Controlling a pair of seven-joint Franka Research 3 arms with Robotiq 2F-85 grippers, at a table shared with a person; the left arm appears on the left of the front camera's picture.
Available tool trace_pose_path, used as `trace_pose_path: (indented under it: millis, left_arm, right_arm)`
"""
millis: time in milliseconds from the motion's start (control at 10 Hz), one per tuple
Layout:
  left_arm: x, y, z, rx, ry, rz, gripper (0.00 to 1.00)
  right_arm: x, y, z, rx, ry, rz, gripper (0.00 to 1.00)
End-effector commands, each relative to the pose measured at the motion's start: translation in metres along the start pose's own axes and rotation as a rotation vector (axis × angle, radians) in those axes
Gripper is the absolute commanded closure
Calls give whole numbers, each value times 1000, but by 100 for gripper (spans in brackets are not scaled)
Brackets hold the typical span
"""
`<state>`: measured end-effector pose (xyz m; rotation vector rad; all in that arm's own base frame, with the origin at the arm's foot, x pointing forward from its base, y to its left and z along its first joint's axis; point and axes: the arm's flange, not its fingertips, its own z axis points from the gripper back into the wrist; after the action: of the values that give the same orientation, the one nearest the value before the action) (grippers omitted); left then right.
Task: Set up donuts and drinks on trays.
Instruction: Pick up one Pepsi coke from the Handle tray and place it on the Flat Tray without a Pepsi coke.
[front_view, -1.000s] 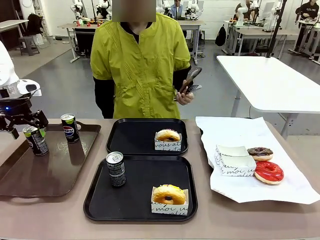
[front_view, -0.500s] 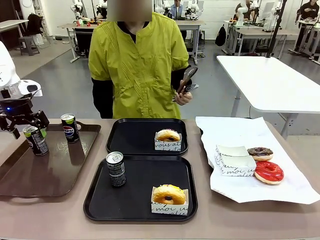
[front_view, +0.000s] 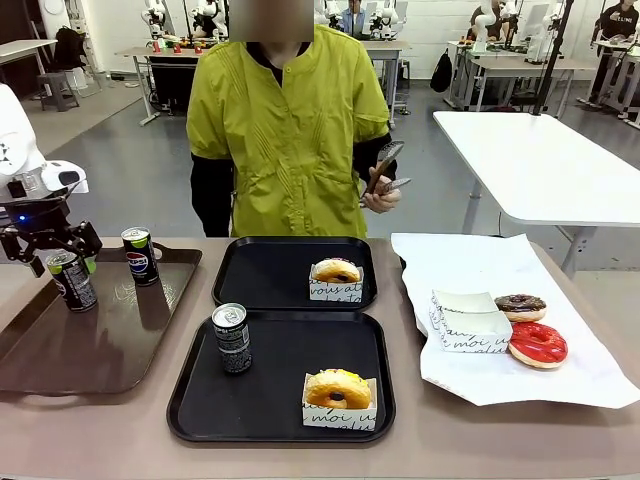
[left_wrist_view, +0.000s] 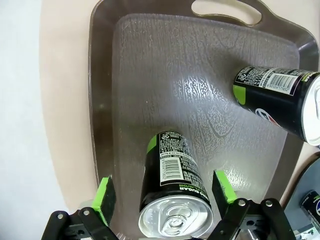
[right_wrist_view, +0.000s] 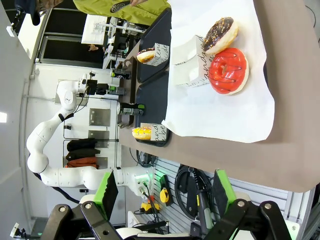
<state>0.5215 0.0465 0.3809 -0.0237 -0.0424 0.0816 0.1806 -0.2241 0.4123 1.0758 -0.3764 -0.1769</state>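
Left gripper (left_wrist_view: 163, 191) straddles the upright can (left_wrist_view: 172, 165) on the brown tray (left_wrist_view: 150, 75), green pads (left_wrist_view: 105, 195) spread either side without pinching it, seemingly lined up to lift this drink toward the far black tray (front_view: 265, 275) that lacks one.

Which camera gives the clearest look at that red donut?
The right wrist view: the red donut appears large, though sideways, glaze and hole plain, beside the chocolate donut. The front view shows it smaller, on the white paper at picture right.
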Motion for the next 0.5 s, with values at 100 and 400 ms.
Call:
trace_pose_path:
  millis: [100,400]
  left_arm:
    - [6,-1,1,-13,-2,-21,56]
    - [3,1,5,-12,-1,-15,100]
  right_arm:
    - [0,0,-1,22,-6,14,0]
    - [0,0,-1,22,-6,14,0]
